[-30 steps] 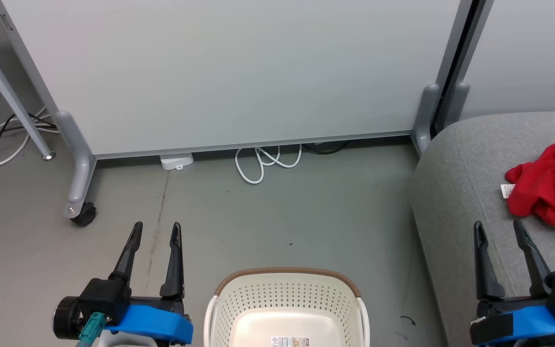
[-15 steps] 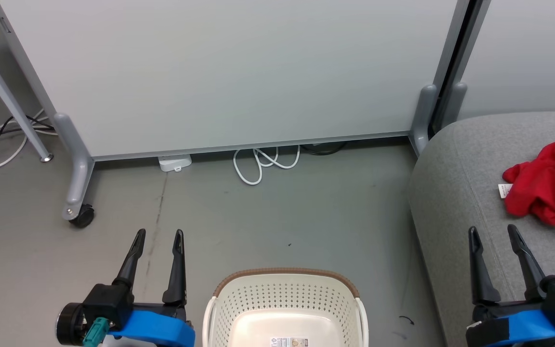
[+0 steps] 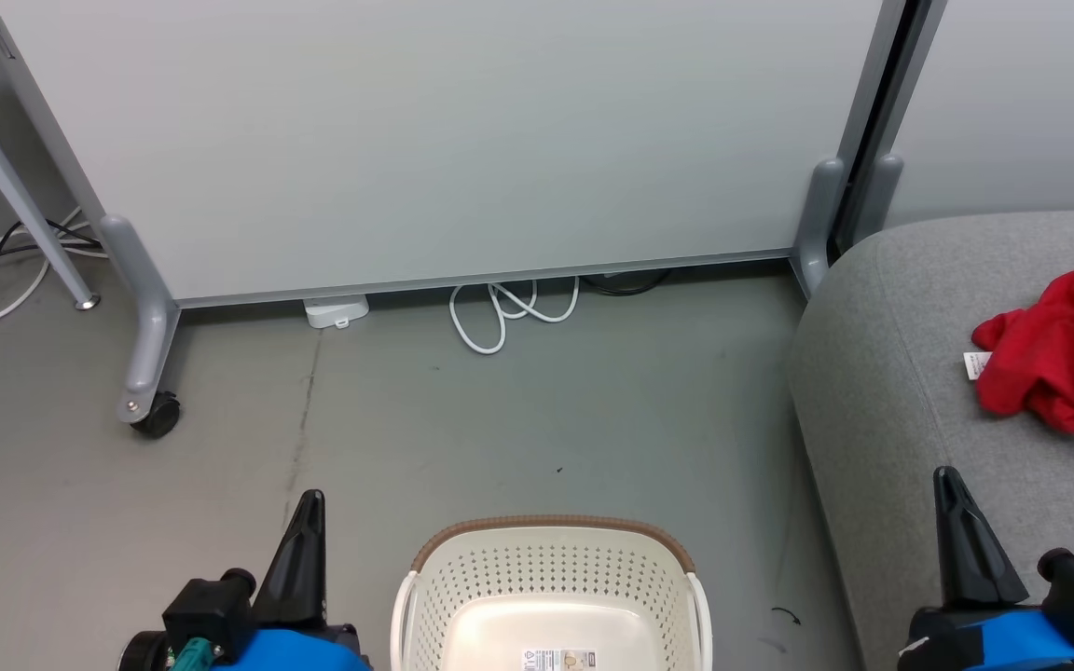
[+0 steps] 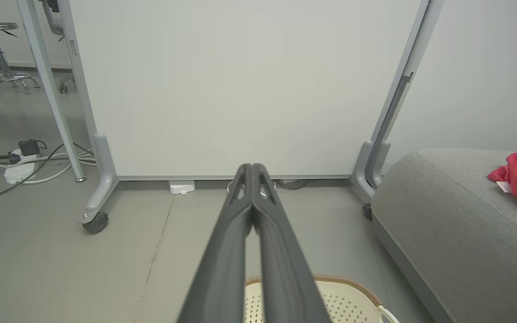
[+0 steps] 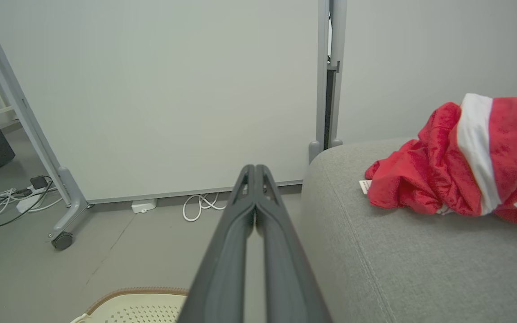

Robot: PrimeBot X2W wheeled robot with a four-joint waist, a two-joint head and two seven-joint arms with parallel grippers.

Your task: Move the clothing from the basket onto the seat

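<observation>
Left gripper (image 3: 313, 499): fingers pressed together, empty, low beside the basket, still moving.
Basket (image 3: 551, 525): on the floor (image 3: 537, 419), visible bottom bare.
Seat (image 3: 882, 373): right of the basket.
Right gripper (image 3: 947, 480): likewise closed and empty, over the seat's front.
Clothing (image 3: 1059, 363): red heap on the seat; the task looks done.
Change: both finger pairs stood spread a second ago; now they meet, lower in view.

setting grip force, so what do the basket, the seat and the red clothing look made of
Basket: probably moulded plastic, cream and smooth, with rows of punched holes; the brown rim looks woven, perhaps plastic too. Seat: grey upholstery fabric, matte, with visible weave and a seam. Clothing: soft red cloth with white trim, creased and slightly fuzzy, likely synthetic.
</observation>
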